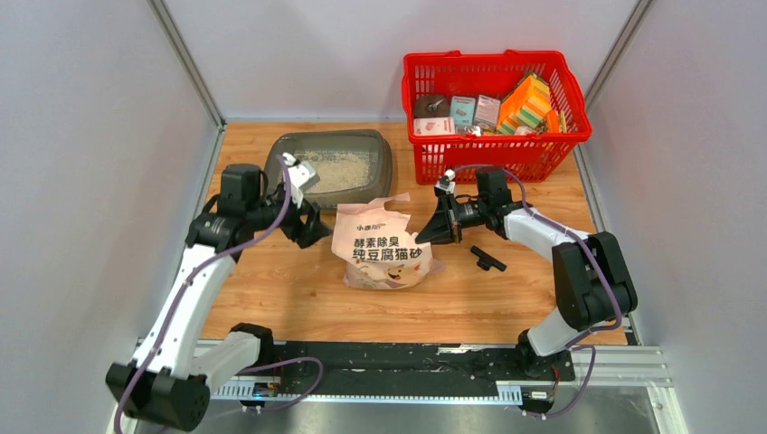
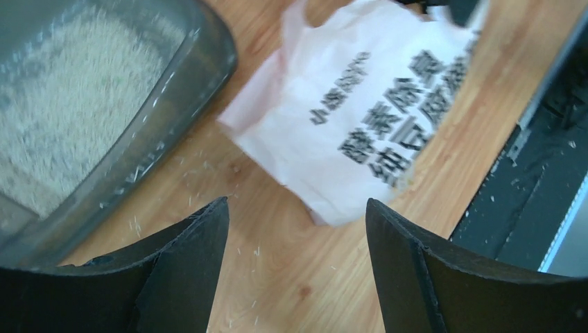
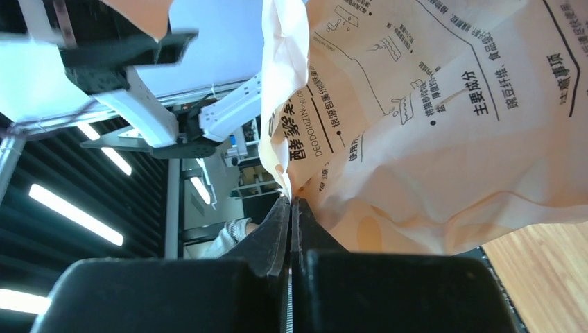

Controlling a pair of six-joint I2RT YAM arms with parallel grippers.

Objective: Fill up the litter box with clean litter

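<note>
Litter box: sits at worktop's back-left, holding a layer of pale litter. Left fingers: spread wide, empty, over wood just beside box's near rim. Bag: stands mid-worktop, printed face forward. Right fingers: pressed together, pinching bag's right edge. Basket: red, back-right corner, packed with boxes.

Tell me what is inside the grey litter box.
Pale beige litter lies in the litter box, spread over its floor. Nothing else shows in it. The left arm's wrist covers its near left corner in the top view, so that part is hidden.
</note>
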